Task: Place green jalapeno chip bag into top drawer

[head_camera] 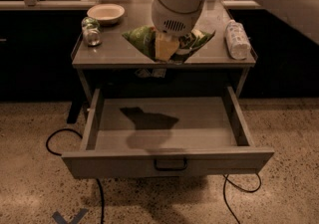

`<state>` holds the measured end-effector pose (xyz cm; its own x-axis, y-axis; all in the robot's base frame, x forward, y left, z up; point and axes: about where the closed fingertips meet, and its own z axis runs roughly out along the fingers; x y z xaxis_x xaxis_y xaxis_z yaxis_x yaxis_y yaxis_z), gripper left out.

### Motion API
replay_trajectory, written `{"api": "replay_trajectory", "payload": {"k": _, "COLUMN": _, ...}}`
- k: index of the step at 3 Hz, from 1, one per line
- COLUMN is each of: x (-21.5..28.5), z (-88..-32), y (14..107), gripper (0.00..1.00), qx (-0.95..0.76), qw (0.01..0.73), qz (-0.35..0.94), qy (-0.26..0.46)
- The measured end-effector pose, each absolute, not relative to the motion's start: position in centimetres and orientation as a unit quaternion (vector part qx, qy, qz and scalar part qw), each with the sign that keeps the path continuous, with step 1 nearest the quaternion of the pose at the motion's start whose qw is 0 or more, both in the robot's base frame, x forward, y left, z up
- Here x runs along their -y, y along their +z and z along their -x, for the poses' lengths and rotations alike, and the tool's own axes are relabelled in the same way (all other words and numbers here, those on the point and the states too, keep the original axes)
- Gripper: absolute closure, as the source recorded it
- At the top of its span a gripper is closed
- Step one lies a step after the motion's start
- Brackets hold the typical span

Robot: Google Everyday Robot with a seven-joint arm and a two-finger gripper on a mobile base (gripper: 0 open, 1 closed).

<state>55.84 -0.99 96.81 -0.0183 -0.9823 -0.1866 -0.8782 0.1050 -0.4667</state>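
Observation:
The green jalapeno chip bag (141, 39) hangs crumpled in my gripper (165, 48), which is shut on the bag's middle. The bag's two ends spread out to left and right of the pale fingers (164, 49). Gripper and bag are in the air in front of the cabinet top's front edge, above the back part of the top drawer (164, 123). The drawer is pulled fully open, its inside bare, with the bag's shadow on its floor. Its loop handle (170, 165) sits at the centre of the front panel.
On the cabinet top (109, 54) stand a white bowl (105, 13) at back left, a small green-topped can (90, 31) in front of it, and a white plastic bottle (237, 39) lying at right. Black cables (60, 138) lie on the speckled floor on both sides of the drawer.

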Motion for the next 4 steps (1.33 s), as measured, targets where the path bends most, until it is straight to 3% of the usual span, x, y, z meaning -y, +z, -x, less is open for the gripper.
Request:
{"api": "replay_trajectory", "payload": {"k": 2, "x": 0.6, "z": -50.8, "y": 82.5, "gripper": 1.0, "qx": -0.789, "qw": 0.218, "qz": 0.573, "qy": 0.042}}
{"api": "replay_trajectory", "payload": {"k": 4, "x": 0.7, "z": -49.8, "y": 78.3, "gripper": 1.0, "qx": -0.8, "qw": 0.213, "qz": 0.558, "qy": 0.061}}
